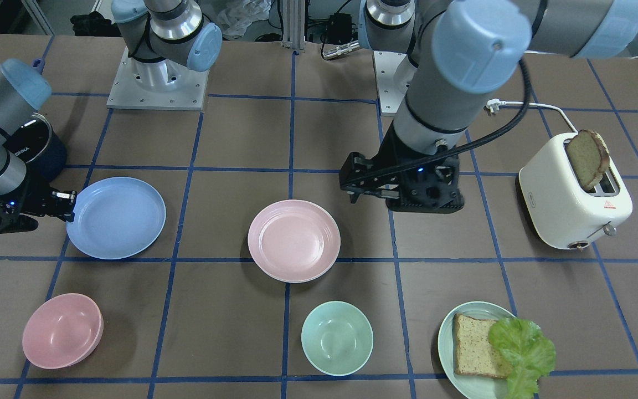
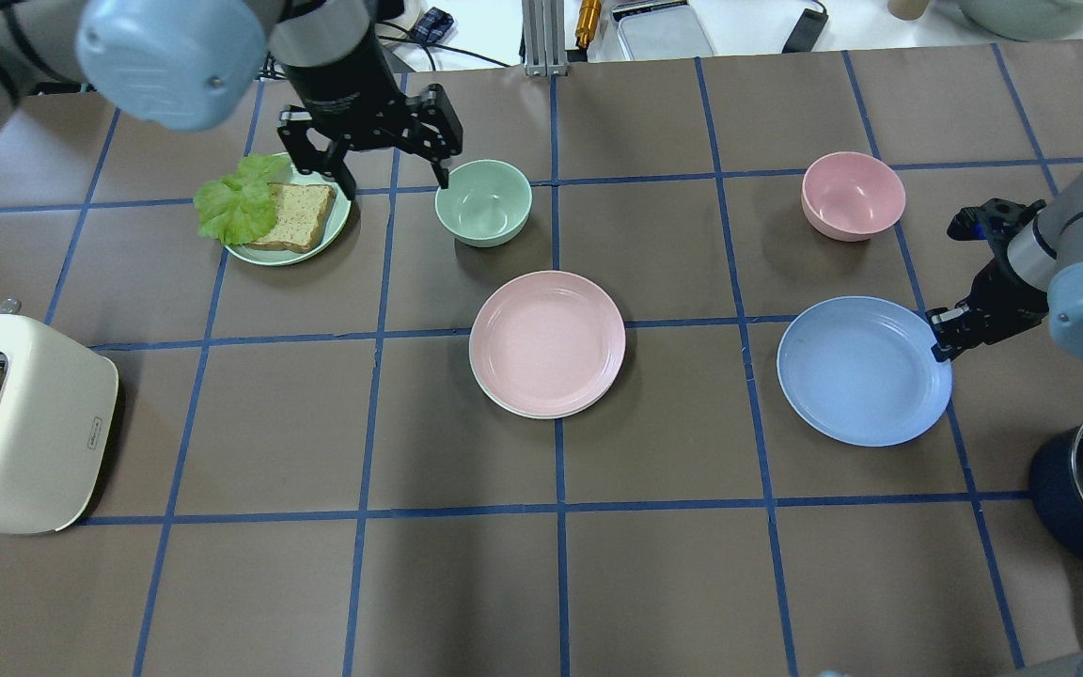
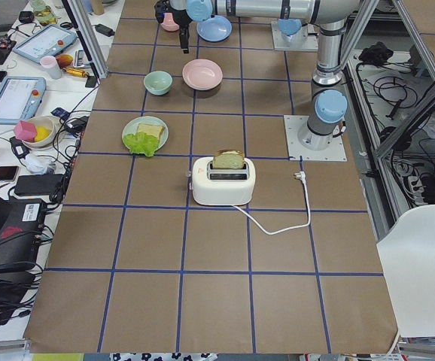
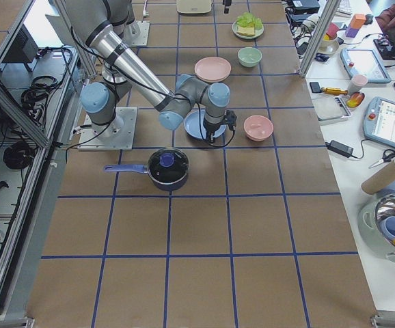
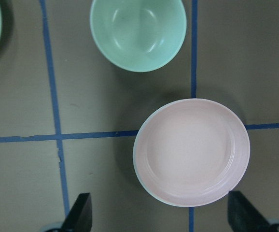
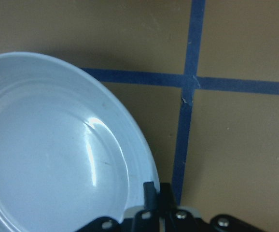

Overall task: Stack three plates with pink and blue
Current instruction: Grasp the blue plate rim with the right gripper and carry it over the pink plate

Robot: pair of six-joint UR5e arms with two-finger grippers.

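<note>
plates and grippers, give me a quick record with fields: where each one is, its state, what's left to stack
stack: pink plate sits on cream-white plate, of which only a rim edge shows, at the table's centre
blue plate: held by its rim, just being lifted off the table, apart from the stack, not yet stacked
right gripper: at the blue plate's rim, jaws appear closed on it
left gripper: raised over the table, jaws open, empty
left to do: blue plate onto the pink plate
</note>
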